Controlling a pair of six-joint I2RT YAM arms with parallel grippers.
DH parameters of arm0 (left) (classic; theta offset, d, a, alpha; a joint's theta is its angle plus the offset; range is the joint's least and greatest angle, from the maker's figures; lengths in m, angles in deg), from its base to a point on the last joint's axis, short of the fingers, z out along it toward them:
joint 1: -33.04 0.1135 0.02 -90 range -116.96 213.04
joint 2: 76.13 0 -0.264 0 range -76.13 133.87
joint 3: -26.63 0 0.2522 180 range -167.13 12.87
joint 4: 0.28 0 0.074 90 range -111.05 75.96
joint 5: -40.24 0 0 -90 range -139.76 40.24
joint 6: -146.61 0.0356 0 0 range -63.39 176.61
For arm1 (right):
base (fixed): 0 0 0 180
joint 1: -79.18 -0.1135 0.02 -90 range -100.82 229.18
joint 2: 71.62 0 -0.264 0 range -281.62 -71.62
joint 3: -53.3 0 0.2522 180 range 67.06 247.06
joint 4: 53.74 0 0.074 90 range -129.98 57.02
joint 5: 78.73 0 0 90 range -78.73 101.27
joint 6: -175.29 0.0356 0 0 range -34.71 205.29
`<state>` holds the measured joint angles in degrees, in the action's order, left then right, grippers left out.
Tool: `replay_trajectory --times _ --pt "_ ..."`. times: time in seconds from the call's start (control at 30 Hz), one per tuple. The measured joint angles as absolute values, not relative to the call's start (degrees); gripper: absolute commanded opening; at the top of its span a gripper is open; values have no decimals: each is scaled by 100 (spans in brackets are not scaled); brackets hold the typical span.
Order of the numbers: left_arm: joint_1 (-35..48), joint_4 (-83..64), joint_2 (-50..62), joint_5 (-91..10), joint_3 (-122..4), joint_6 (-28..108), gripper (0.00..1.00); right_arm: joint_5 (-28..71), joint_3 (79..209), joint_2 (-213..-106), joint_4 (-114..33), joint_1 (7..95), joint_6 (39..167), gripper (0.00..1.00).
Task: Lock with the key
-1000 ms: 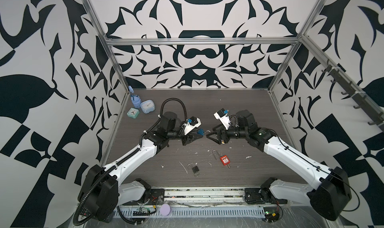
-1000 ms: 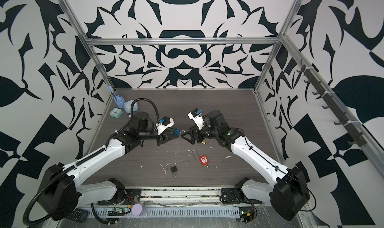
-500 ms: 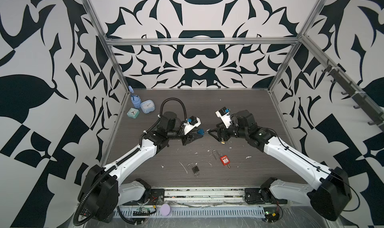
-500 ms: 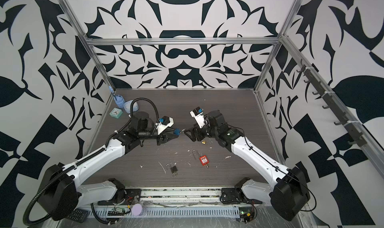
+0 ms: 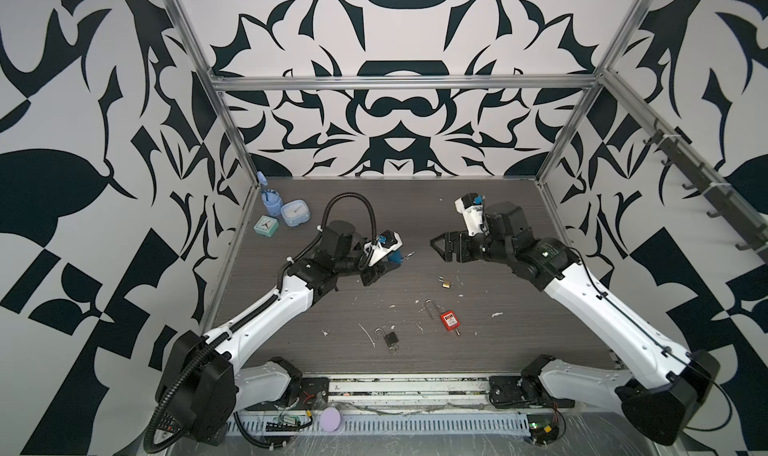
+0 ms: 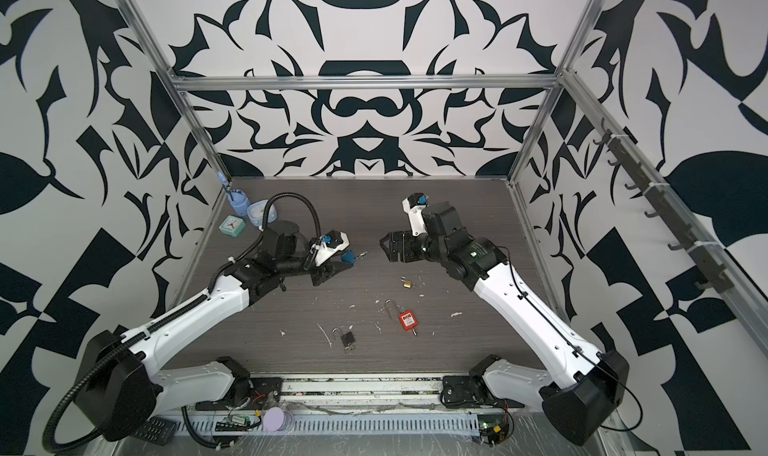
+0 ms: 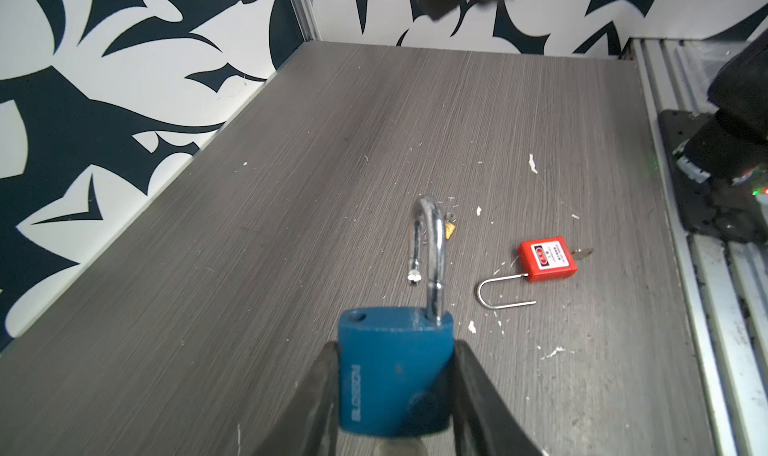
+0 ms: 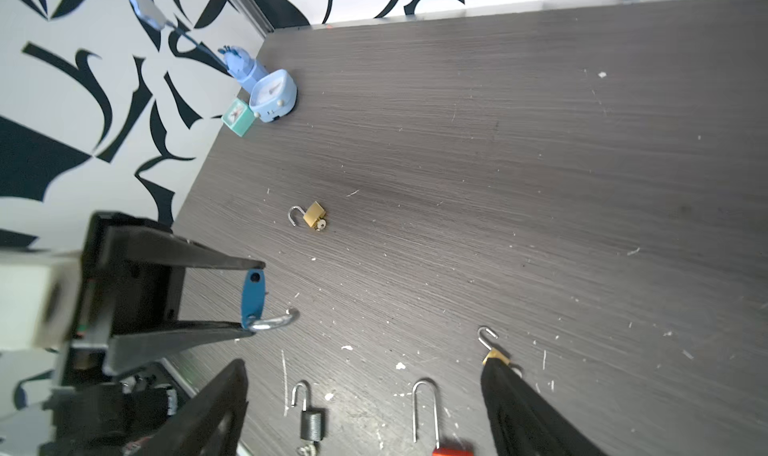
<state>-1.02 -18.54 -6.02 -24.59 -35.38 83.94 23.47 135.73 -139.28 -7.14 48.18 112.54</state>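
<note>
This is a robotics lab test cell: a dark wood-grain desk (image 5: 374, 209) is boxed in by an aluminium extrusion frame (image 5: 399, 83) carrying wall panels (image 5: 399, 142) printed with a bold black-and-white pattern. The left arm (image 5: 257, 315) and right arm (image 5: 602, 312) are mounted on a rail (image 5: 399, 385) at the front edge, beside a slotted cable duct (image 5: 395, 425) and a bare circuit board (image 5: 286, 422).

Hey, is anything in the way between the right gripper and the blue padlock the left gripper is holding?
Nothing visible. Only open air separates the right gripper from the blue padlock in the left gripper; the brass padlock lies on the table, off that line.
</note>
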Motion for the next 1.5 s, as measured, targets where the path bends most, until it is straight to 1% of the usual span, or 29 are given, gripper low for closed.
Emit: replay_trajectory --times 0.17,0.23,0.33,0.47,0.67,0.83,0.87,0.93,1.27,1.37,1.5 --pt "-242 -1989 -602 -2717 -3538 9050 0 2878 13592 -14157 -611 5211 12747 95" --pt "-325 -2004 -598 -2865 -3538 9349 0 3152 13496 -14258 -627 5402 13212 99" --pt "-443 -2033 -547 -3143 -3538 9773 0 3473 13330 -14387 -638 5598 13791 99" --pt "-553 -1985 -392 -3453 -3538 10062 0 3956 13118 -14503 -736 5622 14393 95" --pt "-697 -1521 -51 -3799 -3538 10184 0 4651 12749 -14715 -1359 5622 15217 86" --pt "-826 -1351 187 -4022 -3538 10188 0 4931 12384 -14820 -1848 5585 15732 77" --pt "-850 -1320 207 -4061 -3538 10191 0 4972 12355 -14850 -1931 5572 15804 73" --pt "-896 -1272 231 -4109 -3538 10191 0 5038 12342 -14914 -2082 5537 15898 67" --pt "-1018 -1207 360 -4166 -3652 10188 0 5237 12342 -15274 -2530 5354 16156 46" --pt "-1027 -1205 369 -4168 -3674 10186 0 5256 12331 -15311 -2567 5347 16174 38" --pt "-1031 -1178 369 -4166 -3674 10145 0 5261 12329 -15320 -2620 5347 16159 23"
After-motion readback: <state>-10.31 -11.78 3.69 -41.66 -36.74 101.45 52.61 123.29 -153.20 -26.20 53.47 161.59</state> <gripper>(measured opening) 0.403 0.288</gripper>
